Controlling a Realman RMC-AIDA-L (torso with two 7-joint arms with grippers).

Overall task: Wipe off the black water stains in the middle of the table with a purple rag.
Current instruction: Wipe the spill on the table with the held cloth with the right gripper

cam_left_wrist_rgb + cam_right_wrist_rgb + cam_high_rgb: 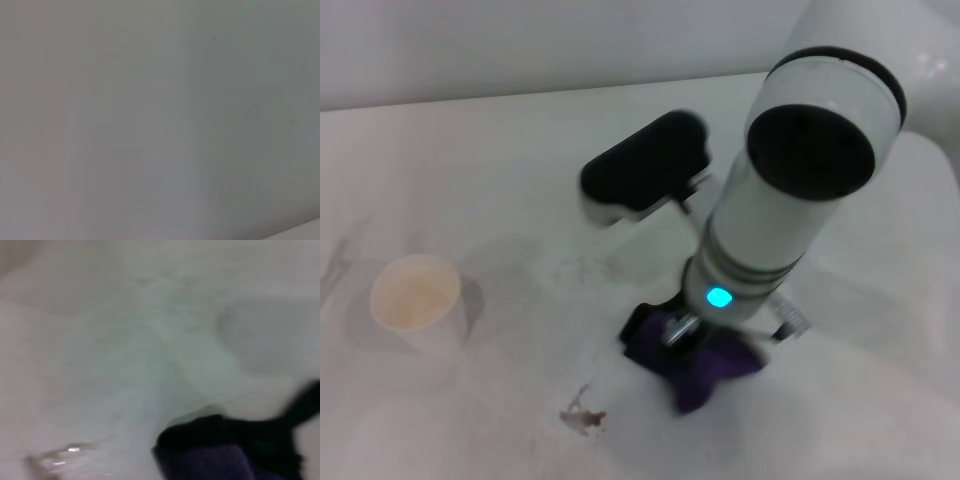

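Observation:
The black water stains (583,416) are a small dark brown blotch on the white table (470,160), near its front edge. The purple rag (705,368) with black edging hangs bunched under my right gripper (674,334), which is shut on it, just right of and a little behind the stains, apart from them. The right arm's forearm hides most of the gripper from above. The rag also shows in the right wrist view (215,462), purple with black edging, blurred. The left gripper is out of view; the left wrist view shows only a plain grey surface.
A white paper cup (417,300) stands upright on the table at the left. Faint grey smears (570,262) lie on the table behind the stains. A black and white wrist block (640,165) of the right arm juts out over the middle.

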